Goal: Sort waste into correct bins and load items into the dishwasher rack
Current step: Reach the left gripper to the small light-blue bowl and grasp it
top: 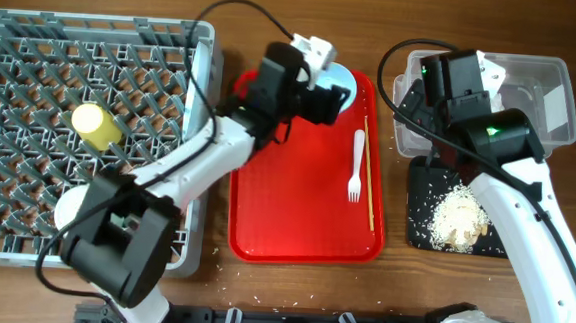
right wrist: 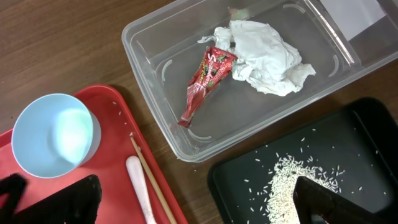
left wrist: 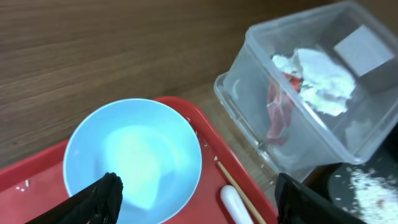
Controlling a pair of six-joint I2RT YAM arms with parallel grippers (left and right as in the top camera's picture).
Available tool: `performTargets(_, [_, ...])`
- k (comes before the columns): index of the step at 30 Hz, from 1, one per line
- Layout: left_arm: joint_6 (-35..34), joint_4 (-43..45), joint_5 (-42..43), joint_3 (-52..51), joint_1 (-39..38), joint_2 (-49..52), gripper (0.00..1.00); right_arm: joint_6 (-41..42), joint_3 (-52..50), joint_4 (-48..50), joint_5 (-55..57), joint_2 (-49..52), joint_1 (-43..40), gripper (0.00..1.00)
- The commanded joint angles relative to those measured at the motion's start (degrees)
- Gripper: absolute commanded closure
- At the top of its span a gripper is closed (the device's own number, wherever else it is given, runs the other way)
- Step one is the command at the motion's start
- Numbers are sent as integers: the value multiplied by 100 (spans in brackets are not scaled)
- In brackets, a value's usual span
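Left gripper (left wrist: 199, 190) spread wide, empty; blue bowl (left wrist: 134, 158) beneath it, on red tray (left wrist: 25, 173).

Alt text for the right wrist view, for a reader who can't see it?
A clear plastic tub holds a red snack wrapper and crumpled white tissue. Beside it, a black tray carries loose rice, and a red tray carries a pale blue bowl, white fork and chopsticks.

Red wrapper (right wrist: 208, 78) and crumpled tissue (right wrist: 264, 53) lie in clear tub (right wrist: 163, 43); rice (right wrist: 292, 180) on black tray (right wrist: 367, 143).
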Motion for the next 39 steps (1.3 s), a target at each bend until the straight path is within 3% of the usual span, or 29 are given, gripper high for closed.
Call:
performTargets(1, [269, 101, -404, 15, -122, 313, 21, 68, 90, 15, -31, -46, -2, 0])
performTargets(4, [474, 142, -402, 15, -238, 605, 21, 68, 90, 15, -31, -46, -2, 0])
performTargets(8, [1309, 734, -402, 15, -466, 922, 33, 66, 90, 15, -31, -46, -2, 0])
performTargets(11, [1316, 846, -404, 15, -501, 1126, 28, 66, 90, 15, -31, -46, -2, 0])
performTargets(14, [1311, 544, -402, 15, -501, 1305, 28, 68, 90, 15, -31, -46, -2, 0])
performTargets(20, [1285, -59, -398, 15, -503, 1279, 41, 66, 90, 13, -31, -46, -2, 0])
performTargets(27, [944, -844, -404, 15, -501, 807, 46, 68, 90, 15, -31, -46, -2, 0])
performTargets(34, [944, -2107, -400, 15, -501, 219, 41, 68, 90, 15, -31, -46, -2, 0])
performTargets(36, [946, -2262, -400, 15, -501, 205, 36, 66, 90, 15, -31, -46, -2, 0])
performTargets(37, [946, -2315, -398, 15, -501, 205, 28, 68, 90, 15, -31, -46, -2, 0])
performTargets(39, [949, -2267, -400, 15, -501, 203, 24, 66, 90, 15, -31, -46, -2, 0])
